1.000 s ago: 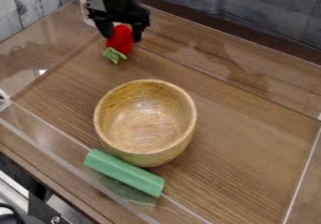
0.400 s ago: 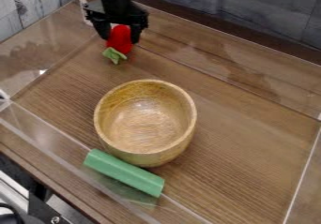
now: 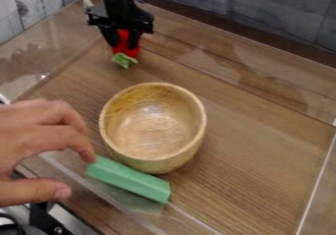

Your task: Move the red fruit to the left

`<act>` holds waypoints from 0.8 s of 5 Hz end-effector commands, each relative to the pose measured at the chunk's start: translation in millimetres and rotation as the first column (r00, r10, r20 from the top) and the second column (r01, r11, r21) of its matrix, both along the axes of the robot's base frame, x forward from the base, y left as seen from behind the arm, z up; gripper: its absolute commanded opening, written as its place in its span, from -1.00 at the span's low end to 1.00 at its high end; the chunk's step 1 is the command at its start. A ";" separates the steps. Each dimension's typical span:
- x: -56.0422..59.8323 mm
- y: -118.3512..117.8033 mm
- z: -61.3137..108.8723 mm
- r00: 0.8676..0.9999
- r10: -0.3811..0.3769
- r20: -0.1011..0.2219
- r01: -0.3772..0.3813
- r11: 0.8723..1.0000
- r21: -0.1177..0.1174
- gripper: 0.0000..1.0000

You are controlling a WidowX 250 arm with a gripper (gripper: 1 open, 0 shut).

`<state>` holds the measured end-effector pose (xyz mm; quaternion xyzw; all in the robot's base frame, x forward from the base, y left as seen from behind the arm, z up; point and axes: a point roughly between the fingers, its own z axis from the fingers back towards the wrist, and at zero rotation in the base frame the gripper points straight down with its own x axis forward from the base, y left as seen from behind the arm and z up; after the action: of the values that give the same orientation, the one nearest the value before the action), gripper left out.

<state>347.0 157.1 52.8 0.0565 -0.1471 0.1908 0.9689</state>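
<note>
Reaching in lower left since before: a hand (image 3: 39,146); pincer (image 3: 122,44) straddling red fruit (image 3: 125,42), grip unclear.

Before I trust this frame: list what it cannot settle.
- Gripper on the fruit: fingers straddle it, contact too small to tell.
- Fruit's top: hidden by the gripper.
- Hand: cut off by the left edge.
- Block: fingertip at its left end, touch unclear.

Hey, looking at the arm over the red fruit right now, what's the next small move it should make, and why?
Probably pause. The tool straddles the red fruit, its fingers on either side, but a person's hand has reached in beside the wooden bowl and green block. Once it withdraws, close and carry the fruit left.
</note>
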 end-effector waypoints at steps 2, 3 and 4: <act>4.0 3.8 19.9 0.998 -0.056 0.010 0.056 0.998 -0.005 1.00; 1.7 -10.3 18.1 0.990 -0.141 -0.009 0.141 0.990 -0.007 1.00; -6.2 -33.3 11.7 0.993 -0.118 -0.026 0.118 0.993 -0.010 -1.00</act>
<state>333.0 116.6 34.6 0.0349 -0.0917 0.1252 0.9873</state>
